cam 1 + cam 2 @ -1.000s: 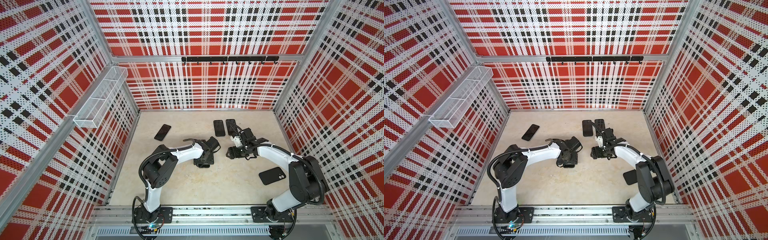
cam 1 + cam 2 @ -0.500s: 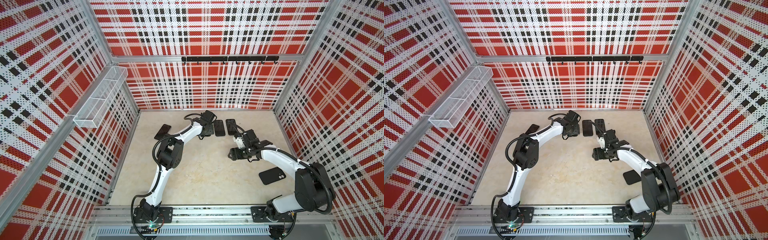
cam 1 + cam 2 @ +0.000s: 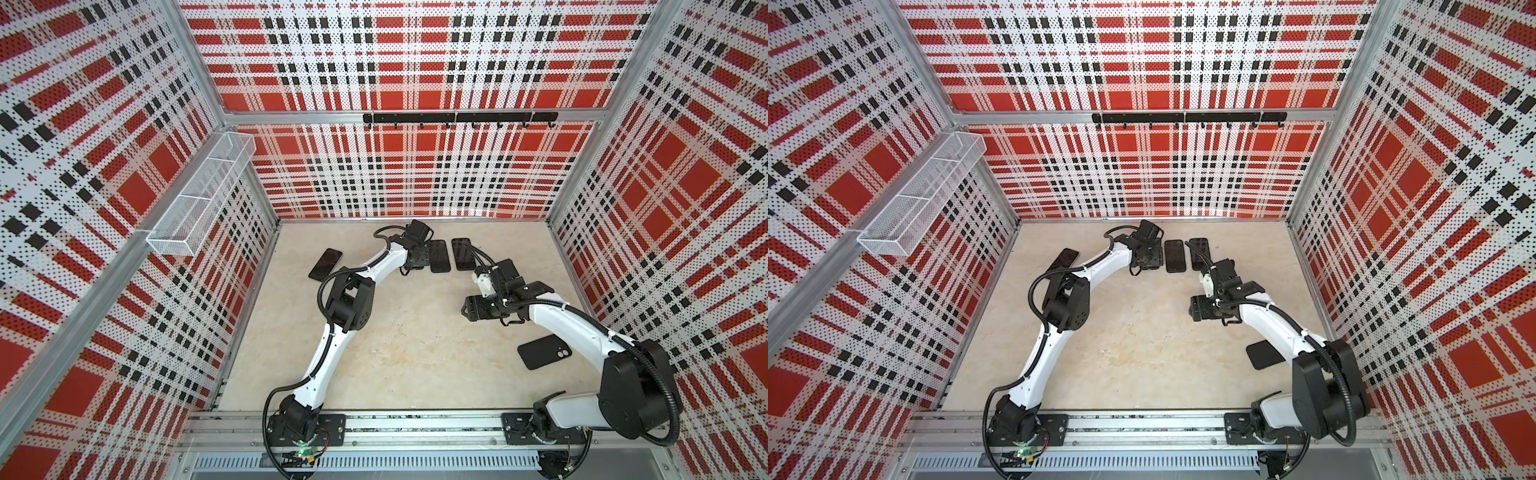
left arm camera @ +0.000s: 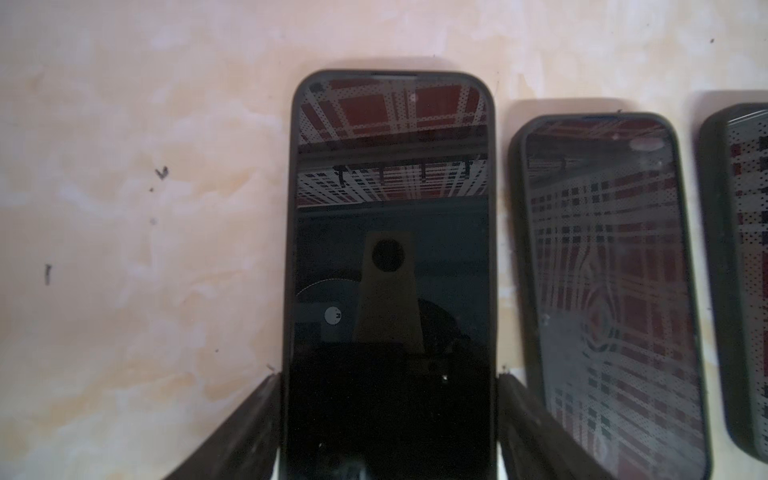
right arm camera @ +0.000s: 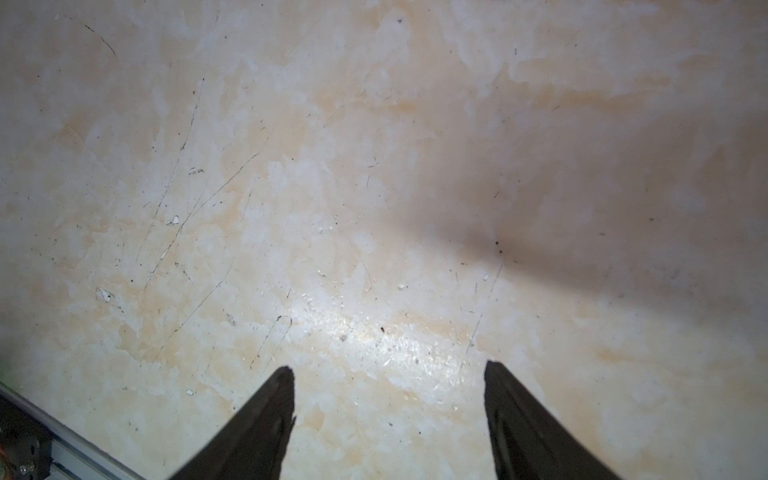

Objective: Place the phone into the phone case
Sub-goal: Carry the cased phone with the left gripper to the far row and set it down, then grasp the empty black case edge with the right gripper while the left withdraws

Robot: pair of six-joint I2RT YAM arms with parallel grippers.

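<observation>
A dark phone in a black case (image 4: 390,208) lies flat on the table at the back, screen up. My left gripper (image 4: 388,374) straddles it, and thin slivers of table show between the fingers (image 4: 249,424) and the phone's edges, so it is open. In both top views the left gripper (image 3: 417,262) (image 3: 1148,259) covers that phone. A bare phone (image 3: 325,264) (image 3: 1062,262) lies at the back left. An empty black phone case (image 3: 544,352) (image 3: 1262,354) lies at the front right. My right gripper (image 3: 465,309) (image 5: 388,370) hangs open over bare table, holding nothing.
Two more cased phones (image 3: 439,256) (image 3: 462,253) lie side by side just right of the left gripper. A wire basket (image 3: 199,199) hangs on the left wall and a black hook rail (image 3: 457,118) on the back wall. The right arm partly overhangs the empty case.
The left arm swung from the table's middle to the back, bringing the cased phone beside the row of phones. The right gripper drifted slightly to the right.
</observation>
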